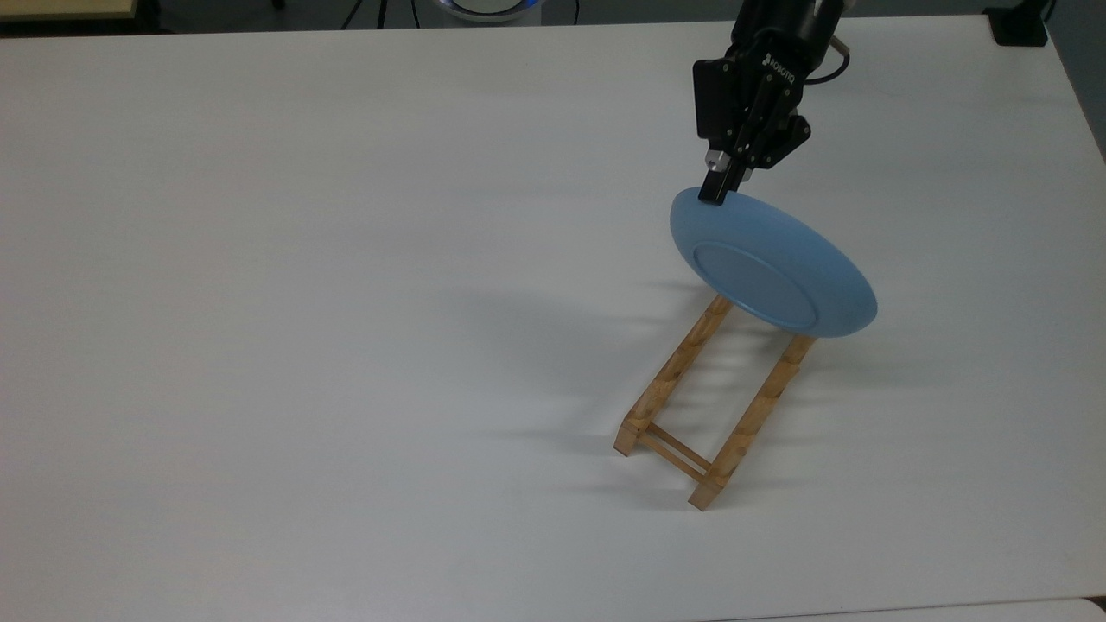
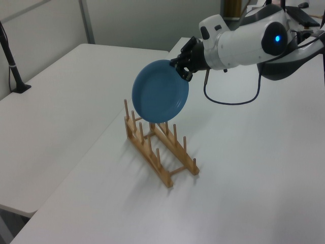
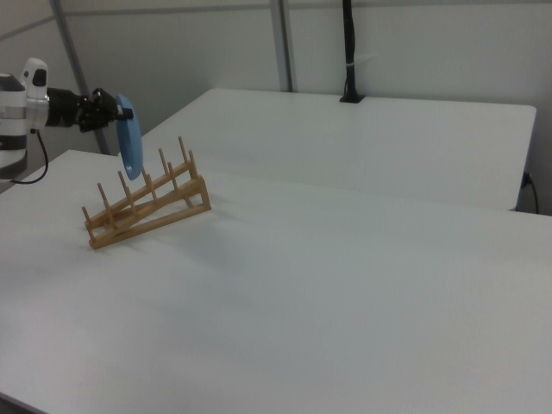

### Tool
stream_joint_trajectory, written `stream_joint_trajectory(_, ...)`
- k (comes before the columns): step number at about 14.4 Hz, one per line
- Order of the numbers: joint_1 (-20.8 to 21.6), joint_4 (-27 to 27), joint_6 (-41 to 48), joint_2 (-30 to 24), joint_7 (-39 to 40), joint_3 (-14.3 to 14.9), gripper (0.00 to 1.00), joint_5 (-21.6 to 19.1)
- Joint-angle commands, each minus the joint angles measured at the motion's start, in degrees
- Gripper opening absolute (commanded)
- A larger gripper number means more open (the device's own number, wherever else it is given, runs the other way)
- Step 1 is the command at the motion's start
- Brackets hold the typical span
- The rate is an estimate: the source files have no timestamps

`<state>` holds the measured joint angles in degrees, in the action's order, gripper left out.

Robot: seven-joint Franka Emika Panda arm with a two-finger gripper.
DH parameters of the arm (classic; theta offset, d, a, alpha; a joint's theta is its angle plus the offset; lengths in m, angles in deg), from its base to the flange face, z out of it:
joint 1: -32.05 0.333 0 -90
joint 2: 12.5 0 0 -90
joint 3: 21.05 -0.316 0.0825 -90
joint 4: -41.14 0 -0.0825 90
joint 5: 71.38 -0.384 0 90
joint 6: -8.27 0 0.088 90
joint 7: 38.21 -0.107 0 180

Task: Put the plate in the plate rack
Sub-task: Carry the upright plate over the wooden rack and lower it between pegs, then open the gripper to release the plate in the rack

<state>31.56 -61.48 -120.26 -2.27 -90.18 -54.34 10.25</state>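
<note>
My gripper [image 1: 716,192] is clamped on the rim of the plate [image 1: 772,263], fingers pinched tight w/ the rim between them. From the top view the grip sits at the plate's upper left edge; the near finger [image 1: 714,186] is black & lies against the plate's underside. In the left view the gripper [image 2: 182,71] bites the plate [image 2: 160,92] at its upper right edge, in the right view the gripper [image 3: 112,111] has it at the top.

Plate is in the air, nearly on edge, tilted. Top view shows its underside w/ the foot ring; left view shows the glossy inner face. In the right view the plate [image 3: 129,138] is seen almost edge-on, a thin blue sliver leaning a little.

The plate rack [image 1: 717,397] sits on the white table [image 1: 346,302], running diagonally in the top view from lower left to upper right. Plate hangs over the rack's far end in the top view & hides that end. In the left view the rack [image 2: 158,148] stands below the plate, pegs upright, plate's lower edge overlapping the tops of the rear pegs; whether it touches them I can't tell. In the right view the rack [image 3: 147,205] is just right of & below the plate, the plate's bottom edge at about peg-tip height near the middle pegs.

Rest of my arm [image 2: 244,40] reaches in from the left view's right, white w/ a blue light
</note>
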Motion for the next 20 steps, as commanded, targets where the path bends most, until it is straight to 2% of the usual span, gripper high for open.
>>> stream_joint_trajectory(1,0.57,0.50,1.61,2.07,-1.20,0.07,0.00,3.62)
stream_joint_trajectory(11,2.42,0.50,3.11,4.71,-2.43,0.07,0.00,5.29)
stream_joint_trajectory(13,3.12,0.50,3.28,5.32,-2.87,0.07,0.04,5.47)
stream_joint_trajectory(15,3.12,0.50,3.54,5.85,-3.92,0.07,0.20,5.65)
stream_joint_trajectory(16,3.04,0.50,3.55,5.85,-4.02,0.07,0.32,5.74)
stream_joint_trajectory(18,2.86,0.50,3.55,5.94,-4.10,0.07,0.48,5.74)
stream_joint_trajectory(19,2.86,0.59,3.55,5.94,-4.10,0.07,0.60,5.74)
stream_joint_trajectory(20,2.77,0.59,3.55,5.94,-4.10,0.07,0.68,5.65)
